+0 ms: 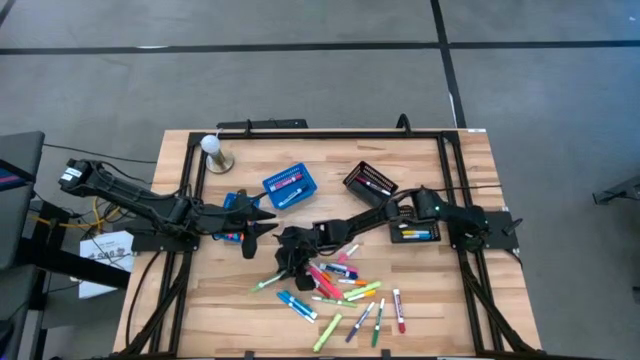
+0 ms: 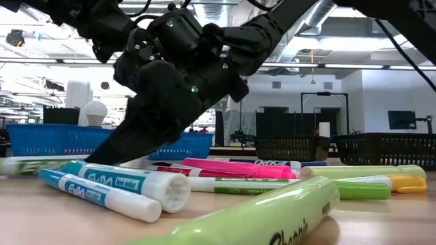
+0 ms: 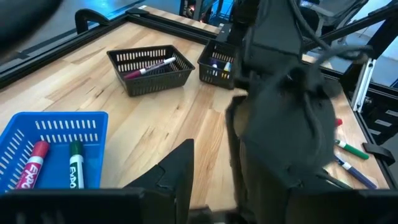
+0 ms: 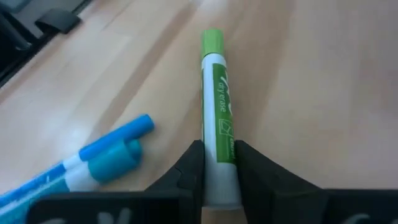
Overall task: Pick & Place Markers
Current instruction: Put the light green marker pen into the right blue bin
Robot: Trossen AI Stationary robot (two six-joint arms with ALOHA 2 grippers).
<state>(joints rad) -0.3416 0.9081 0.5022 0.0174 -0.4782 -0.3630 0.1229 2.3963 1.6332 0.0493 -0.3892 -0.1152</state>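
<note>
Many coloured markers [image 1: 340, 285] lie scattered on the near middle of the table. My right gripper [image 1: 286, 266] reaches in from the right to the left rim of this pile. It is shut on a white marker with a green cap [image 4: 214, 106], which points toward the near left [image 1: 268, 283]. In the low view the gripper [image 2: 133, 146] comes down to the tabletop behind a blue-capped marker [image 2: 102, 192]. My left gripper [image 1: 258, 228] hovers open just left of the right one, touching nothing. The right arm's wrist [image 3: 280, 124] blocks the middle and right of its view. My right gripper pinches the green-capped marker between its two fingers on the white barrel near the uncapped end [image 4: 219, 163]. The fingers slant down from the far right and lie along the marker. The cap end [image 4: 212, 38] points away, low over the wood; I cannot tell whether it is lifted clear.
A blue basket [image 1: 288, 186] holding markers and a black mesh basket [image 1: 368, 182] sit toward the far side. Another black mesh basket [image 1: 413, 232] is under the right arm. Another blue basket [image 3: 50, 155] sits by the left gripper. A white-topped stand [image 1: 213, 150] is at the far left.
</note>
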